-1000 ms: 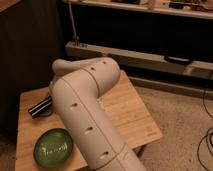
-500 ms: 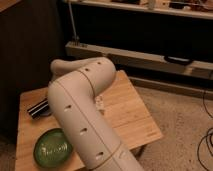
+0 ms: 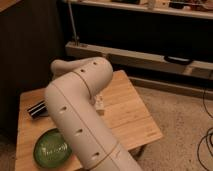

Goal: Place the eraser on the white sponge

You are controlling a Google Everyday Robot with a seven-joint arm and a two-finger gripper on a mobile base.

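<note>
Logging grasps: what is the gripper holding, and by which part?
Cannot be told: the gripper is hidden behind the arm, over the wooden table.

The arm is a thick, smooth tube in matte off-white, running from the bottom centre of the frame up to a rounded elbow casing at centre left. Small dark round recesses dot its shell in a loose row. 1 thin seam rings the lower segment. The gripper is hidden behind the arm.
</note>
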